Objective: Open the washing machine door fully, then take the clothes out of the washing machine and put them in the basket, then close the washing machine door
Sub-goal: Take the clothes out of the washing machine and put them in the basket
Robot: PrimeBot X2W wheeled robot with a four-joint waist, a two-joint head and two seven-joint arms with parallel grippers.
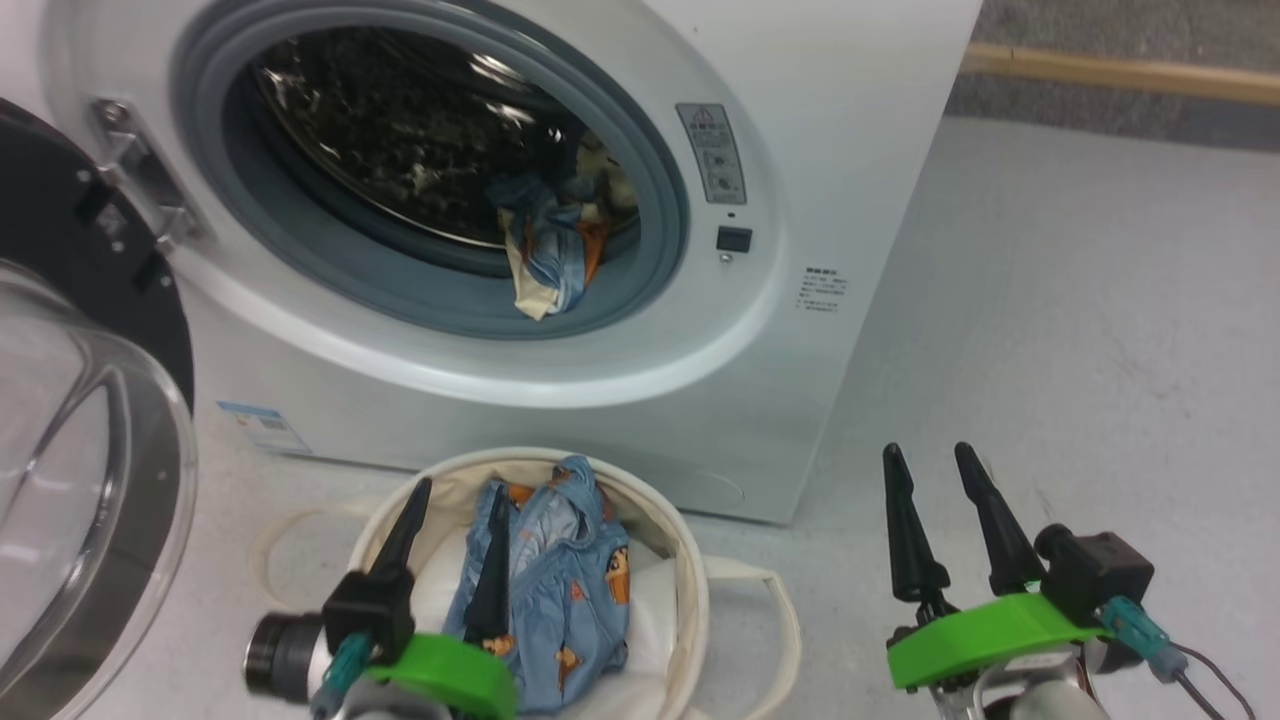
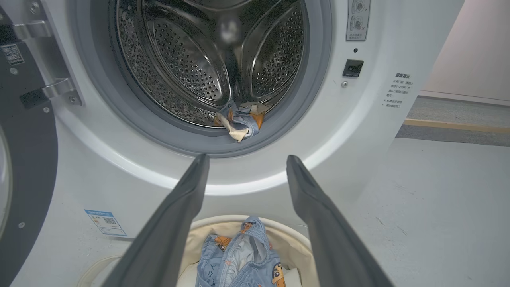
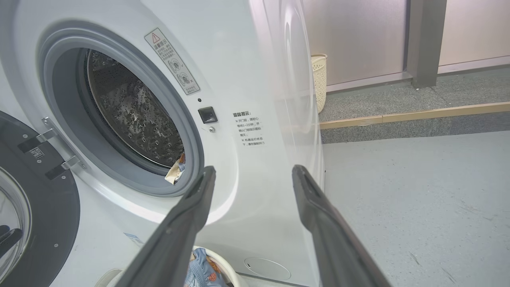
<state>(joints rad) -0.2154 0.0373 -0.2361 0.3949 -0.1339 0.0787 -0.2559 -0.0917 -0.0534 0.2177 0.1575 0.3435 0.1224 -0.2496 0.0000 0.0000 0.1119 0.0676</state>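
The white washing machine (image 1: 820,200) stands with its door (image 1: 90,420) swung wide open to the left. One piece of the clothes (image 1: 550,250), blue with orange bears, hangs over the grey gasket at the drum's mouth (image 2: 241,121). Another piece (image 1: 560,590) lies in the cream basket (image 1: 690,590) in front of the machine. My left gripper (image 1: 462,492) hovers open just above that basket with nothing between its fingers (image 2: 248,157). Open and empty too, my right gripper (image 1: 928,450) hangs over the floor to the right of the basket (image 3: 253,169).
White stuffing (image 1: 440,590) lines the basket under the clothes. Grey floor (image 1: 1080,330) stretches to the right of the machine, up to a wooden strip (image 1: 1120,72). A cream perforated bin (image 3: 318,79) stands behind the machine.
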